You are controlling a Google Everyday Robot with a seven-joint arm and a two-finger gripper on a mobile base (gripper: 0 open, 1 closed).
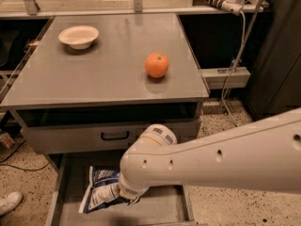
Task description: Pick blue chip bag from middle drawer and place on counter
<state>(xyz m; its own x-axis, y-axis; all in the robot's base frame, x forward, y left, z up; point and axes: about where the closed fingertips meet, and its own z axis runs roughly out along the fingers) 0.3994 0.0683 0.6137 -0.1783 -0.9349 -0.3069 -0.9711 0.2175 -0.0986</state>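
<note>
The blue chip bag (101, 192), crinkled with white printed patches, stands tilted in the open middle drawer (162, 208), near its left half. My gripper (126, 197) is down inside the drawer at the bag's right edge, touching it; the wrist hides most of it. My white arm reaches in from the right across the drawer's front. The grey counter (103, 76) lies above, at the top of the cabinet.
An orange (156, 65) and a white bowl (79, 36) sit on the counter. A closed drawer front with a black handle (115, 135) is just above the open drawer. A white shoe (9, 202) is on the floor at left. Cables (235, 55) hang at right.
</note>
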